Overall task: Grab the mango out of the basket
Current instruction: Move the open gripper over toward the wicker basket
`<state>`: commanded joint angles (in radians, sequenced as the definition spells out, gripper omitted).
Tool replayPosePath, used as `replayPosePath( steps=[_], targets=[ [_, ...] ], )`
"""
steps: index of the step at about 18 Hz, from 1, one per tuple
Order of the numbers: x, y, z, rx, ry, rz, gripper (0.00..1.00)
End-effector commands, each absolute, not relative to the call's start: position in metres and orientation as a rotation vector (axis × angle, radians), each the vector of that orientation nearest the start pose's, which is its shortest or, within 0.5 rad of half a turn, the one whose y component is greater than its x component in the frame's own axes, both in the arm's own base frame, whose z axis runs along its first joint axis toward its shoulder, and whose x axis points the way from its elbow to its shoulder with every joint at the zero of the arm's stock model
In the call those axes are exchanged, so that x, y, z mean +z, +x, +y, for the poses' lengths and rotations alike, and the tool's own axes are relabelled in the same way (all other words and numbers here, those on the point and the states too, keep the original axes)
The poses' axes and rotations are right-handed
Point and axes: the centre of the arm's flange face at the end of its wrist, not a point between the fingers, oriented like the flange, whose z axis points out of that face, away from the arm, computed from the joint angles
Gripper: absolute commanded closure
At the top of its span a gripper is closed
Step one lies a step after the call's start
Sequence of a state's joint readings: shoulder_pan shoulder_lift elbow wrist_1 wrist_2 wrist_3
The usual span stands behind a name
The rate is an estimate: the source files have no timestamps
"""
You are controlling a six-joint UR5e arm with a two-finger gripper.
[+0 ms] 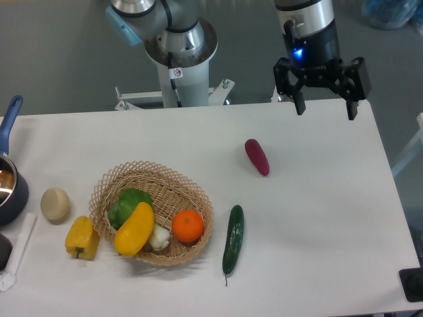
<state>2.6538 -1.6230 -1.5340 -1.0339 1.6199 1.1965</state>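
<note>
Gripper (326, 111) is seen upper right, jaws wide apart, nothing held. Mango (135, 228) is seen lower left in basket (193, 191), btwn greens and orange (188, 226); approach from above is advised, jaws across its narrow width.

Arm raised at far right of table.
Gripper (325, 107) points down, fingers (299, 102) spread wide, nothing between them.

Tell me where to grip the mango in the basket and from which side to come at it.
Grip the mango across its narrow middle, coming straight down from above. It lies slanted against the basket rim, its top bare. The green vegetable and white item crowd its sides, so fingers likely fit best mid-length. The gripper is open.
</note>
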Motion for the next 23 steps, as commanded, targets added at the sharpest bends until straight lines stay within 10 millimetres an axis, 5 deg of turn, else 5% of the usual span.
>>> replayPosePath(
  steps=[7, 11, 19, 23],
  targets=[
    [0.544, -0.426, 0.371, 0.732, -2.874, 0.144, 0.0],
    [0.525, -0.419, 0.372, 0.687, -2.893, 0.145, 0.0],
    [0.517, -0.398, 0.385, 0.508, -2.777, -0.19, 0.0],
    [0.508, -0.372, 0.405, 0.389, -2.719, -0.338, 0.0]
  ],
)
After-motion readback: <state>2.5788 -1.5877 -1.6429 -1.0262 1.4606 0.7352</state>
